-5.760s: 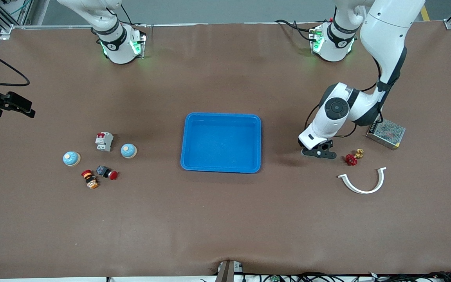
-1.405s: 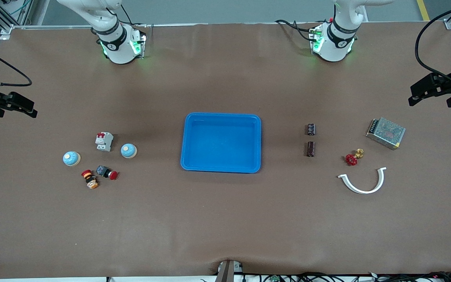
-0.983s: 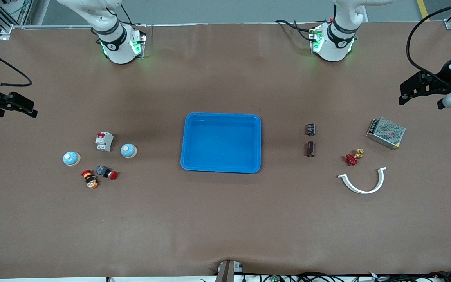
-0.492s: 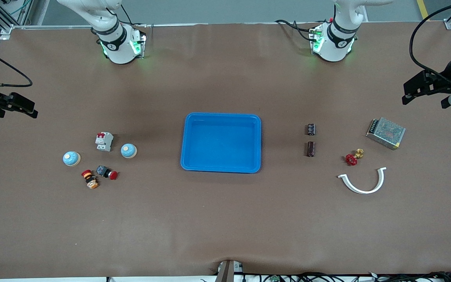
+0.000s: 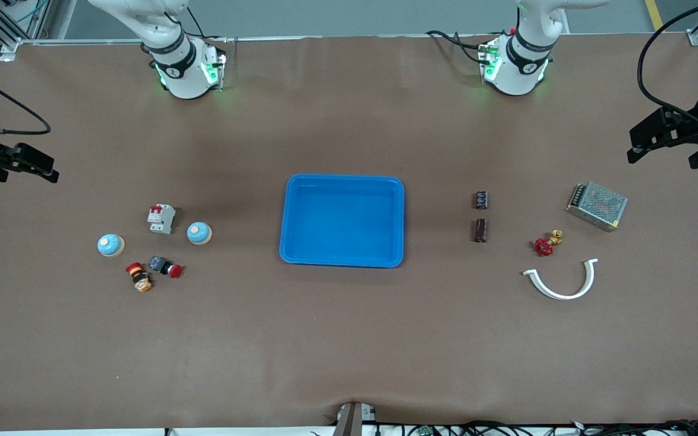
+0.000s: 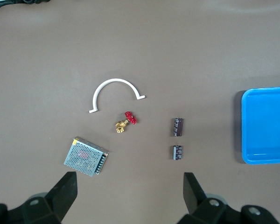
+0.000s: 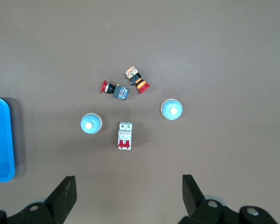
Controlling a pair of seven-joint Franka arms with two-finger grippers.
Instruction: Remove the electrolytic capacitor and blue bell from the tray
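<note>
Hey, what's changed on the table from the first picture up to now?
The left arm has drawn back from the two capacitors, which it was covering, and its open end effector now hangs over the table's edge at its own end. It took nothing. The right end effector waits, open, as before. Blue tray, bells and the other parts have not moved.

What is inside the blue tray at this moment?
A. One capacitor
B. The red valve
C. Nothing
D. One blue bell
C. The blue tray shows only its bare blue floor; both capacitors lie on the table toward the left arm's end, and both bells toward the right arm's end.
</note>
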